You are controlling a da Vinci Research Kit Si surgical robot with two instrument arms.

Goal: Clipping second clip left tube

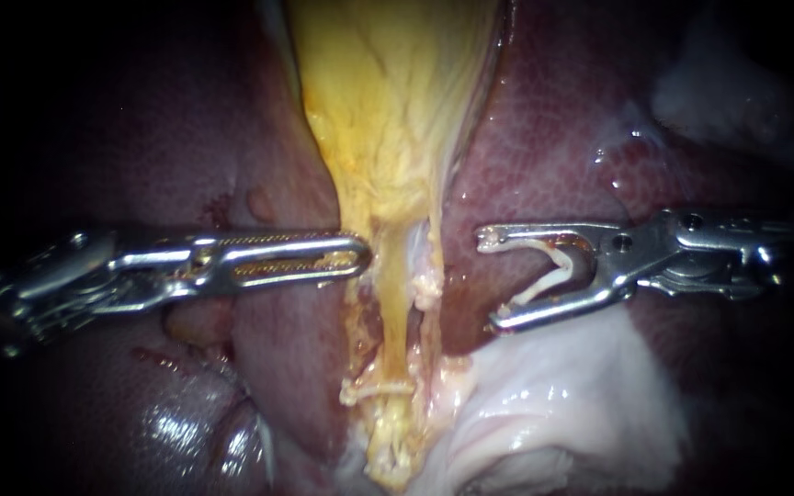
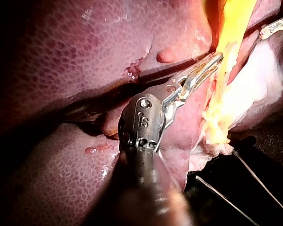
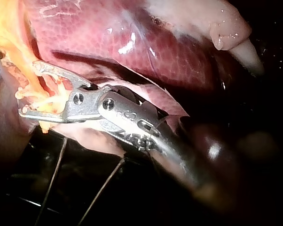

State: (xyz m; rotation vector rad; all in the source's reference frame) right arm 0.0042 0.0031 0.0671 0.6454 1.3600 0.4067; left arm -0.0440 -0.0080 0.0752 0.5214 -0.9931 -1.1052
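The yellow gallbladder (image 1: 388, 101) narrows down to two thin tubes. The left tube (image 1: 395, 331) carries a white clip (image 1: 377, 390) low down, near the pale tissue. My left instrument (image 1: 360, 257) comes in from the left with jaws together, tip against the yellow neck; also seen in the left wrist view (image 2: 216, 60). My right instrument (image 1: 487, 280) stands right of the tubes, apart from them. Its jaws are spread wide around an open white clip (image 1: 553, 271) seated between them, also seen in the right wrist view (image 3: 27, 89).
Dark red liver (image 1: 562, 119) lies on both sides of the gallbladder. Glistening pale tissue (image 1: 553, 404) sits below the right instrument. Thin wires (image 3: 52, 183) run under the tissue in the wrist views.
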